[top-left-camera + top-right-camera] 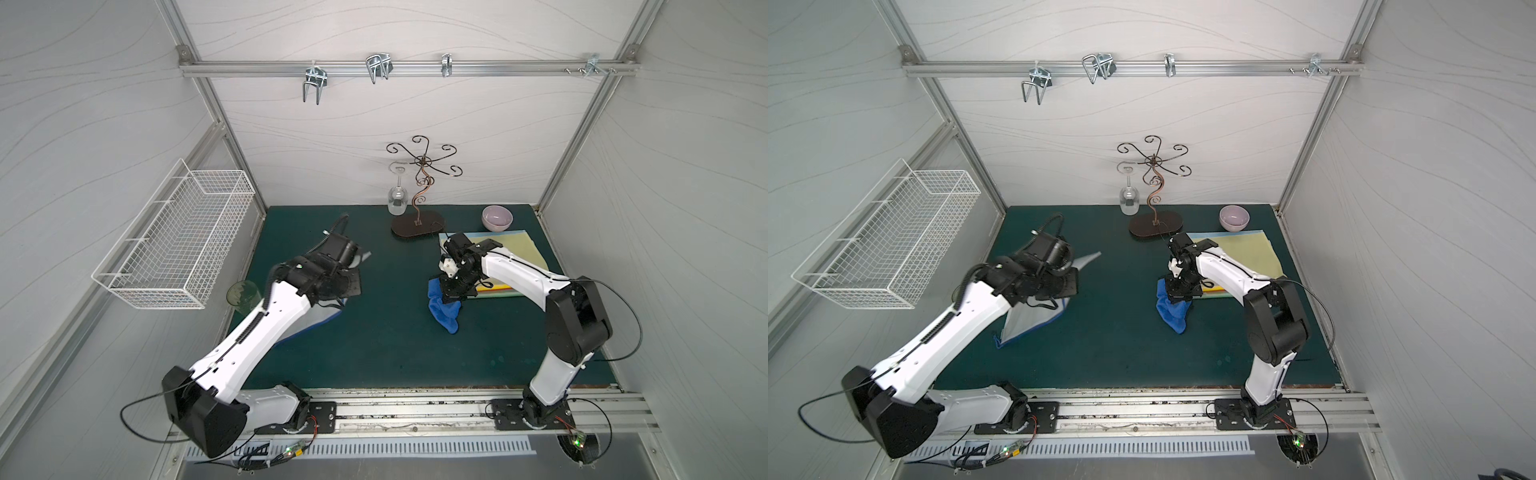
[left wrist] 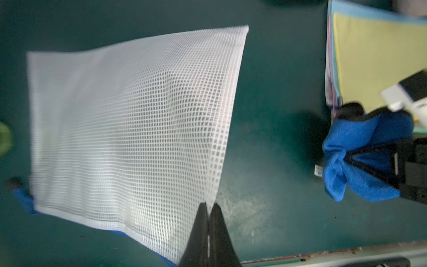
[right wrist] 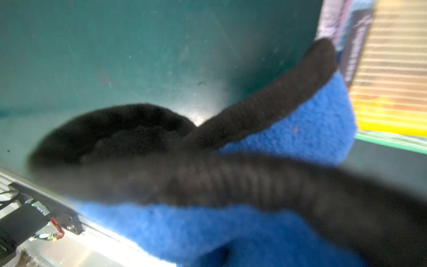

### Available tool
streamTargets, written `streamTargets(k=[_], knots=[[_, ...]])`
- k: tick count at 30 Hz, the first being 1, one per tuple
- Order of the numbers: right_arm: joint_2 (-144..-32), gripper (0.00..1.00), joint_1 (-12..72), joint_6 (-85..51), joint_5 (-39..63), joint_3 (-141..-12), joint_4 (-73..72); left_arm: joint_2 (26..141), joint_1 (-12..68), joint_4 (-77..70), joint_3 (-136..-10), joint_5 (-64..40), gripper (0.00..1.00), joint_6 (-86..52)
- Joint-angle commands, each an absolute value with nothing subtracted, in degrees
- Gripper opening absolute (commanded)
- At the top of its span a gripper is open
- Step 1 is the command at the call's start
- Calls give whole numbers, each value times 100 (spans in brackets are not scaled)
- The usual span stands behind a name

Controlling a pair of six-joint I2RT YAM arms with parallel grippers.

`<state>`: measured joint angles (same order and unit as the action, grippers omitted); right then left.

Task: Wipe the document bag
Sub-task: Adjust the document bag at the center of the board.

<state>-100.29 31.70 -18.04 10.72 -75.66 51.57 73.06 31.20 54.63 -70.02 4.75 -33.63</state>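
White mesh with a blue edge band makes up the document bag [image 2: 129,129]. It is over the left part of the green mat [image 1: 395,345], partly hidden below the left arm in both top views. The left gripper [image 2: 209,205] has its two black fingers pressed together on one corner of the bag, and the sheet spreads out from this pinch with a soft curve. It looks lifted at the held corner. Whether its far blue corner touches the mat, I cannot tell. No writing shows on the bag.

Well apart from it, to the right of the mat's centre, the right gripper [image 2: 349,159] is closed on a blue cloth [image 1: 446,311], which hangs down in folds. A small white tag [image 2: 318,171] on the cloth carries a blue mark, too small to read.

Just beside the cloth lies a stack of plastic folders [image 1: 511,249], yellow on top. Behind the stack stands a lilac bowl [image 1: 497,217]. Near the back wall a wine glass [image 1: 397,199] hangs upside down from a metal rack [image 1: 419,183] with curled arms. A pale mark on the rack's base is not readable. A green tumbler [image 1: 243,293] stands at the left edge of the mat, below a white wire basket [image 1: 178,241] on the side wall.
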Motion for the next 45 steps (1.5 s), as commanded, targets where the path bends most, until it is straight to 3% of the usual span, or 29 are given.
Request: streamTargets(k=[1, 8, 18, 20, 22, 23, 26, 29, 33, 35, 37, 40, 45], knots=[[-9672, 0, 3161, -1758, 895, -7526, 5344, 7655, 3479, 3939, -6713, -435, 0, -4068], [-9231, 0, 3163, -1806, 803, -7334, 5302, 8637, 3991, 1913, -6113, -1137, 0, -4904], [-8762, 0, 3145, -1785, 620, -7052, 5468, 9247, 4371, 1394, -6243, -1428, 0, -5164], [-8697, 0, 3146, -1809, 606, -7012, 5469, 9221, 4411, 1374, -6176, -1435, 9, -5202], [-8624, 0, 3146, -1830, 598, -6994, 5467, 9167, 4462, 1360, -6124, -1441, 31, -5203], [-8592, 0, 3146, -1837, 595, -6994, 5471, 9126, 4481, 1386, -6115, -1421, 38, -5188], [-8519, 0, 3149, -1823, 636, -7041, 5458, 8936, 4515, 1448, -5981, -1254, 47, -5233], [-8501, 0, 3196, -1872, 746, -7113, 5368, 8610, 4505, 1587, -5752, -965, 49, -5329], [-8891, 0, 3499, -1791, 1042, -7517, 5287, 7801, 4250, 2082, -5201, -364, 34, -5654], [-9253, 0, 3774, -1691, 1304, -7831, 5197, 7227, 3857, 2340, -4739, -228, 17, -5971], [-9612, 0, 4050, -1659, 1521, -8082, 5006, 6694, 3468, 2542, -4201, -105, 7, -6134], [-10264, 0, 4384, -1657, 2085, -8623, 4776, 5956, 2873, 2937, -3636, -37, 0, -6119], [-11419, 0, 5156, -1267, 2572, -9824, 4514, 5407, 2279, 3331, -3146, 105, 0, -5995]])
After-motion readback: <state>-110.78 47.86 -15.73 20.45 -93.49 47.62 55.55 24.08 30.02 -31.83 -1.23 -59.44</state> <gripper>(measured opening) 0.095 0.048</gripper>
